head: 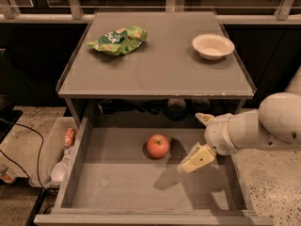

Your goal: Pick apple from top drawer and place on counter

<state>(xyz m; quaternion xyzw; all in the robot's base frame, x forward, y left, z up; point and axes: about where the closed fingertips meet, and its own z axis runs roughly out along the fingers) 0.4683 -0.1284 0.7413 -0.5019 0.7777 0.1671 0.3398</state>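
Observation:
The red apple [158, 146] lies on the floor of the open top drawer [131, 185], near the drawer's middle and toward the back. My gripper [198, 138] hangs inside the drawer just right of the apple, a short gap away. Its two pale fingers are spread open and hold nothing. One fingertip [203, 118] points toward the drawer's back, the other [194, 160] toward its front. The white arm reaches in from the right. The grey counter [160, 69] lies above and behind the drawer.
A green snack bag [117, 40] lies at the counter's back left and a white bowl [213, 46] at its back right. A clear plastic bin [52, 157] with small items stands on the floor left of the drawer, with a black cable [21, 140] beside it.

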